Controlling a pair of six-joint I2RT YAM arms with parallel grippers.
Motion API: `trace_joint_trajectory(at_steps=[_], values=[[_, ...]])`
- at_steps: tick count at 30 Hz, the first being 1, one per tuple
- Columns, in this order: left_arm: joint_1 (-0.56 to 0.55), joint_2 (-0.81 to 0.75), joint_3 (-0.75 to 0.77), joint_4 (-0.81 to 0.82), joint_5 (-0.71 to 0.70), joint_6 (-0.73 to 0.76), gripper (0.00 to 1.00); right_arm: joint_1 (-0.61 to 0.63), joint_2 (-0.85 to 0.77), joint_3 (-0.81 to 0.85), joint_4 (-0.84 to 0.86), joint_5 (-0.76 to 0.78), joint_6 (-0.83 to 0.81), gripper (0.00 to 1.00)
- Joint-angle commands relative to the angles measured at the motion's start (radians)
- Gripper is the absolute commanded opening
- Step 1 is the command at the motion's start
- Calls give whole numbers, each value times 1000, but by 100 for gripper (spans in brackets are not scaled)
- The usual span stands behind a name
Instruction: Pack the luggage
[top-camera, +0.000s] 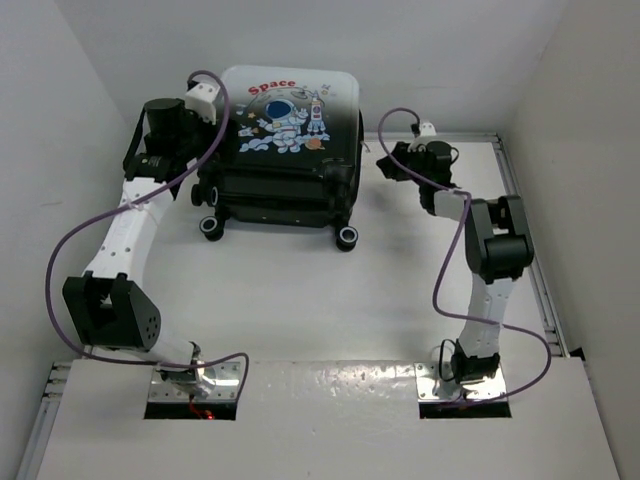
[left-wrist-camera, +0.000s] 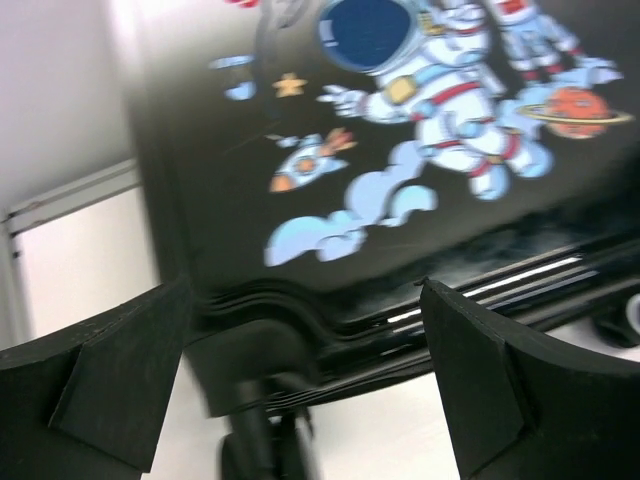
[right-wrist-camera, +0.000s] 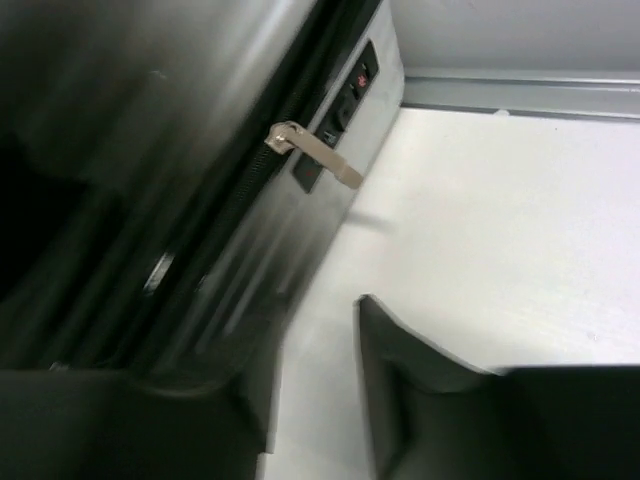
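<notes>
1. White-to-black luggage (top-camera: 285, 150) lies closed at the far side of the table (top-camera: 300, 300); packing looks finished.
2. Left gripper (left-wrist-camera: 300, 390) gapes wide, empty, over its wheel end.
3. Right gripper (right-wrist-camera: 315, 400), about a quarter open, holds nothing beside the zipper pull (right-wrist-camera: 315, 155).

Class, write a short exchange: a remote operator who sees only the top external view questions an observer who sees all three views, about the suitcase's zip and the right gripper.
Operator: From above I can't see the side of the luggage. Where is the zip pull?
Observer: The right wrist view shows the zipper pull sticking out from the side seam, beside the lock panel.
Operator: Is the right gripper holding it?
Observer: No. Its fingers stand apart over the table, short of the pull.
</notes>
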Motion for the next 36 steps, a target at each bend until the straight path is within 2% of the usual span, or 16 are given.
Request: trace_joint_trajectory(at_steps=[1,4,5,8,12,16,19,22,27,32,36], values=[[-33,-39,31,-1,19,-46,99,-7,-116,-65,-56,-86,123,30],[-42,-18,31,-11,19,-89,99,9,-82,-76,-144,-111,260,18],[-42,-18,42,-11,19,-101,99,23,-68,-47,-165,-111,344,9],[-82,17,82,-45,19,-130,99,69,2,-36,-214,-79,412,1],[-146,80,195,-194,-32,-166,99,125,44,-27,-286,7,487,0],[-195,89,195,-215,-82,-201,99,184,84,-33,-297,72,527,0],[-206,89,186,-241,-70,-239,99,224,79,-56,-303,70,580,0],[-246,89,174,-294,-40,-249,99,281,35,-139,-250,47,630,0],[-346,100,154,-329,-20,-258,99,374,-91,-309,-173,6,617,0],[-422,120,145,-407,-53,-281,99,418,-209,-430,-99,6,575,0],[-488,132,145,-432,-147,-330,99,415,-287,-498,-75,27,507,0]])
